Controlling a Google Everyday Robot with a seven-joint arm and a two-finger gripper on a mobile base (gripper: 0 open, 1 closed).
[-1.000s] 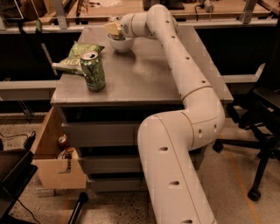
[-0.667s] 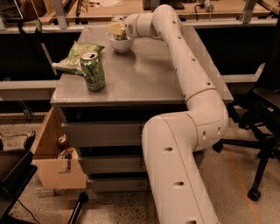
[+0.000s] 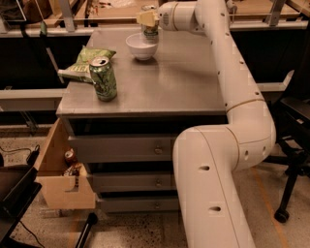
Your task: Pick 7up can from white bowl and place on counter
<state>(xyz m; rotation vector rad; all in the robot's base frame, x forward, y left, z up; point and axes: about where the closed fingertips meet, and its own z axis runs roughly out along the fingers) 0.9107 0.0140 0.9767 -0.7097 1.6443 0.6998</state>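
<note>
The 7up can (image 3: 150, 32), pale with green print and a silver top, is upright in my gripper (image 3: 147, 19), which is shut on its upper part. The can hangs just above the right rim of the white bowl (image 3: 139, 47), with its bottom near the rim. The bowl stands at the back of the grey counter (image 3: 179, 82). My white arm reaches in from the right, over the counter.
A larger dark green patterned can (image 3: 103, 78) stands at the counter's front left, with a green chip bag (image 3: 85, 63) behind it. A cardboard box (image 3: 57, 180) holding small items is open at the lower left. An office chair (image 3: 293, 145) is at the right, and a wooden bench (image 3: 116, 12) is behind.
My gripper has risen from inside the bowl and shifted slightly right. It has lifted the 7up can out of the bowl.
</note>
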